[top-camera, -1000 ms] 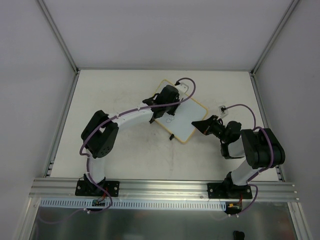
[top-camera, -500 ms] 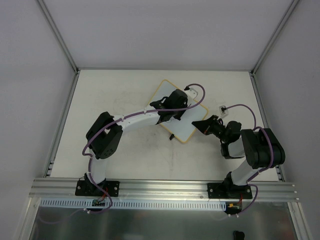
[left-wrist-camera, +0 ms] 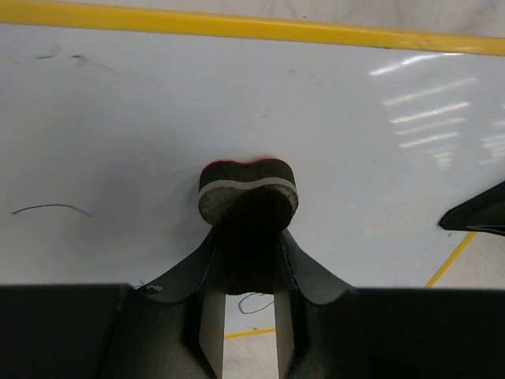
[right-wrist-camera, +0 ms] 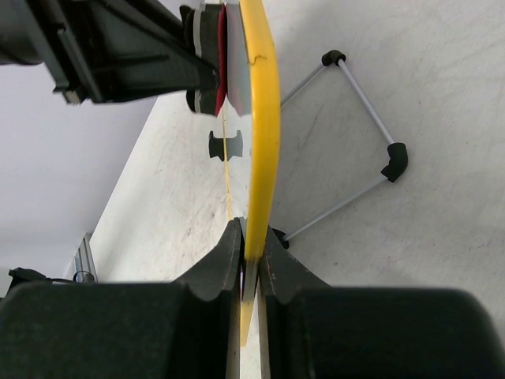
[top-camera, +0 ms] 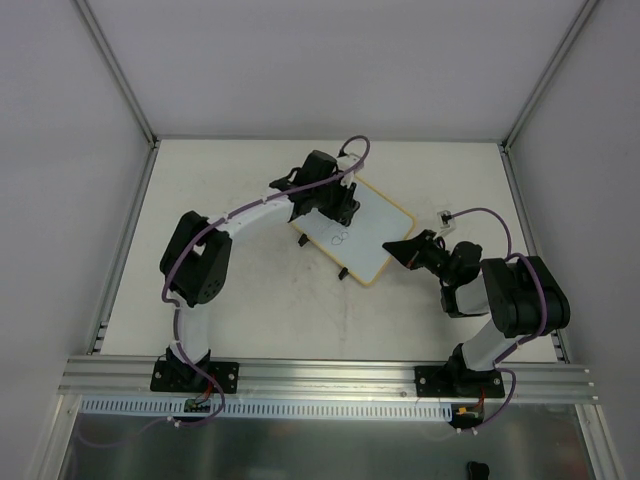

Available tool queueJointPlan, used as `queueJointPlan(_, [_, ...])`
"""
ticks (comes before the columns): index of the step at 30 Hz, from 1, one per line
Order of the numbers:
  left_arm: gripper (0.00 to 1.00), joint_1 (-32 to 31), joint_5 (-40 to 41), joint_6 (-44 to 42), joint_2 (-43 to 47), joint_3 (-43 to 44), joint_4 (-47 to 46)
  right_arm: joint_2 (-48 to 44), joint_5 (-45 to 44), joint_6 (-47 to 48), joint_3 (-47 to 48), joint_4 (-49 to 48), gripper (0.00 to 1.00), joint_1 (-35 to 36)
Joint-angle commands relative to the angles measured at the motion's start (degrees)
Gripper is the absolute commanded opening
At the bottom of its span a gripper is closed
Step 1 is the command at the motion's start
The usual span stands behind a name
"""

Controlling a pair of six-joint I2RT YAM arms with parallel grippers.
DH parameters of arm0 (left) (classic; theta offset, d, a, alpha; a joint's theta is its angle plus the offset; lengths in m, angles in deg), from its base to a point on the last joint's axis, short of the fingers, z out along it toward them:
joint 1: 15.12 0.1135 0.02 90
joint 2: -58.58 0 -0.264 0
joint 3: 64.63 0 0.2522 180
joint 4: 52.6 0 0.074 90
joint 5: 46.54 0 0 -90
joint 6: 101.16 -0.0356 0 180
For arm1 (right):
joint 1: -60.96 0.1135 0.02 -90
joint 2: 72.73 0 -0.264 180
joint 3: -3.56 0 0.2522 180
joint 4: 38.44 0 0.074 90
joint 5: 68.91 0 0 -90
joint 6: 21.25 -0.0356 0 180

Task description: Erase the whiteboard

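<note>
The whiteboard (top-camera: 378,236) lies tilted at the table's middle, propped on a wire stand (right-wrist-camera: 359,99) with black feet. A small dark scribble (top-camera: 340,240) is on its near left part. My left gripper (top-camera: 338,203) is shut on a black eraser with a white and red layer (left-wrist-camera: 247,183) and presses it against the board's white face (left-wrist-camera: 355,118) near the yellow frame. Thin dark marks (left-wrist-camera: 51,208) show left of the eraser. My right gripper (top-camera: 400,248) is shut on the board's right edge; the right wrist view shows the yellow frame (right-wrist-camera: 260,118) pinched between its jaws (right-wrist-camera: 251,237).
Metal rails and white walls bound the table on the left, right and back. A small white connector (top-camera: 446,216) is mounted on the right gripper. The left arm (top-camera: 250,215) reaches across the table's left middle.
My left gripper has swept with the eraser from the board's middle back to its far left part. The scribble on the near part shows again. The right gripper has stayed put.
</note>
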Motion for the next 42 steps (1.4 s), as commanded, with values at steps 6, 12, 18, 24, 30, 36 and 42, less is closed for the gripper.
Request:
queueJointPlan(6, [0.00,13.45,5.89,1.87,-6.25,2.41,4.64,0.66,-0.59,8.33,-0.84,-7.88,0.00,0.37])
queueJointPlan(12, [0.00,14.60,9.76,1.78,-7.31,3.72,7.81,0.75,-0.59,8.24,-0.75,-7.88,0.00,0.28])
queueJointPlan(18, [0.00,14.25,7.84,1.78,-7.05,3.99,8.25,0.66,-0.59,8.24,-0.84,-7.88,0.00,0.28])
queueJointPlan(24, [0.00,10.57,8.62,3.01,-3.63,0.48,8.25,0.75,-0.68,8.24,-0.75,-7.88,0.00,0.28])
queueJointPlan(30, [0.00,2.92,12.14,6.44,-0.81,-8.57,1.23,0.48,-0.77,8.33,-0.84,-7.88,0.00,0.19])
queueJointPlan(36, [0.00,-3.84,12.57,8.02,0.51,-14.73,-7.82,0.22,-0.68,8.15,-0.93,-7.88,0.00,0.02])
queueJointPlan(42, [0.00,-9.83,13.90,9.16,0.60,-16.14,-12.49,0.40,-0.50,8.06,-0.75,-7.88,0.00,0.02])
